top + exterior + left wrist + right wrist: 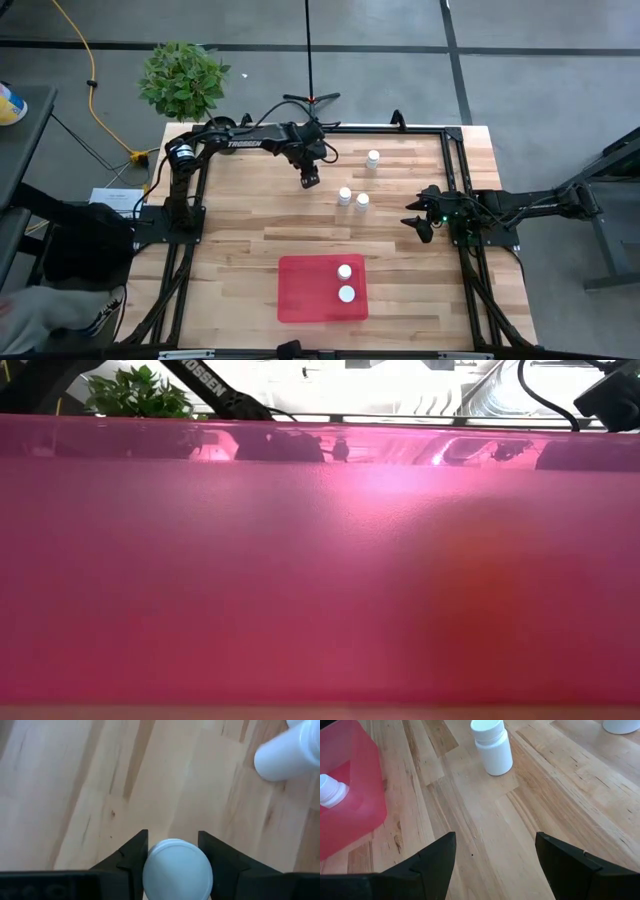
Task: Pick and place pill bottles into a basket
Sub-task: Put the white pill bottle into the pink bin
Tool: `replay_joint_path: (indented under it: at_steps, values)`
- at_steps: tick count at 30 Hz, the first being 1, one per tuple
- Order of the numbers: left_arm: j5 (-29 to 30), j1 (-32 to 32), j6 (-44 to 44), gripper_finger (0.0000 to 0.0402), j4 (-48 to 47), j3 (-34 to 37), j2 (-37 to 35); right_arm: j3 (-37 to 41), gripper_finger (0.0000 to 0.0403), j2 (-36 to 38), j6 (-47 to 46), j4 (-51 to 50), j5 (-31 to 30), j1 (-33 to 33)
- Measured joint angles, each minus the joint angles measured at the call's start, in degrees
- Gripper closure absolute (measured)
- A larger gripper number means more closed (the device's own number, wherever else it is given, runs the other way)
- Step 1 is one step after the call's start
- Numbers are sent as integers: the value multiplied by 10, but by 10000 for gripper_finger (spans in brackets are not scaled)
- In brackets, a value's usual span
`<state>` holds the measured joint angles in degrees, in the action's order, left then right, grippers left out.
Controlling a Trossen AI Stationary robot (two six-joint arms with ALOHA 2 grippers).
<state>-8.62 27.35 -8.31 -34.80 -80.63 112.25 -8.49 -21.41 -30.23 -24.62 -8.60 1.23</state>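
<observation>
The left end effector (311, 180) is over the far half of the wooden worktop (250, 230), on the far side of the red basket (300, 295) and well apart from it. Its wrist view shows both dark fingers (131, 862) closed against the sides of a white-capped pill bottle (177, 870), the round cap filling the gap between them, so the bottle is clamped (from overhead that bottle is hidden under the end effector).

Two pill bottles stand inside the basket, one (345, 271) just beyond the other (347, 293), both toward the basket's right side. Three more stand on bare wood farther from the basket: a pair almost touching, one (344, 196) and its neighbour (362, 202), just beside the left end effector on its right, and a single bottle (373, 159) farther still from the basket, near the worktop's far edge.

The right end effector (420, 222) waits at the right edge of the worktop, off to the far right of the basket. Its fingers (432, 865) stand wide apart with nothing between them; past them its camera sees a white bottle upright on the wood and a corner of the basket with a capped bottle inside.

The low camera looks into the basket's red wall (320, 560), which fills nearly all of its view.
</observation>
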Motion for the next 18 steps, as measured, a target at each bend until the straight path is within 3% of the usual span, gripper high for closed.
replay_joint_path:
  at_steps: [18]
  values:
    - [17,-2,-2,216,-128,-180,2,0,139,0,1,0,0,0]
